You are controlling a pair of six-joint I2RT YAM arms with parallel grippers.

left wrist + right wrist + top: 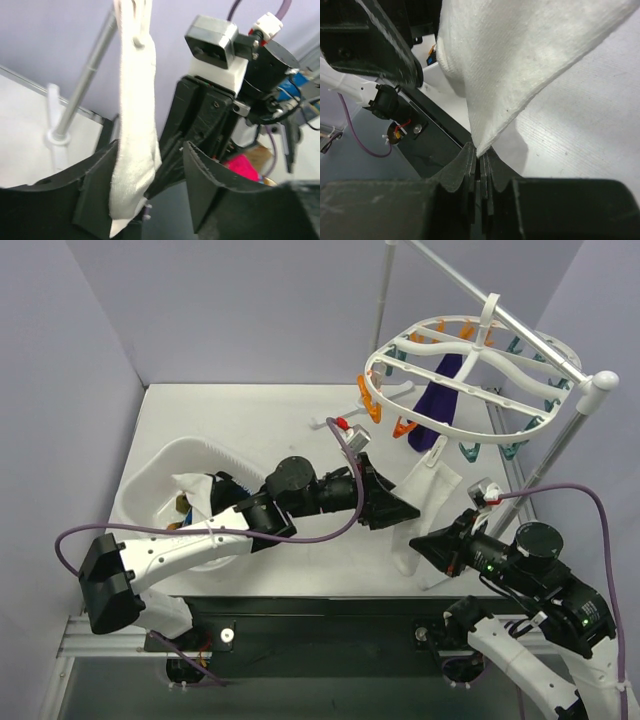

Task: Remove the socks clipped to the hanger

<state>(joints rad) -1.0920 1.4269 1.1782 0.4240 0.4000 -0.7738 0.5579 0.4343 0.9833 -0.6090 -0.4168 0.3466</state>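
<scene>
We start with the white sock: it hangs limp beneath the near rim of the hanger, its top up by the teal clips, where a white clip holds it. The hanger itself sits high at the right rear, slung from a metal pole, and a dark purple sock dangles inside its ring. Down low, the right gripper has its jaws pinched tight on the side edge of the white sock. The left gripper is just beside it with its jaws spread wide; the sock drops between its fingers, lying against the left one, with clear space to the other. Further out, on the left of the white table, we see a white tub with fabric in it.
</scene>
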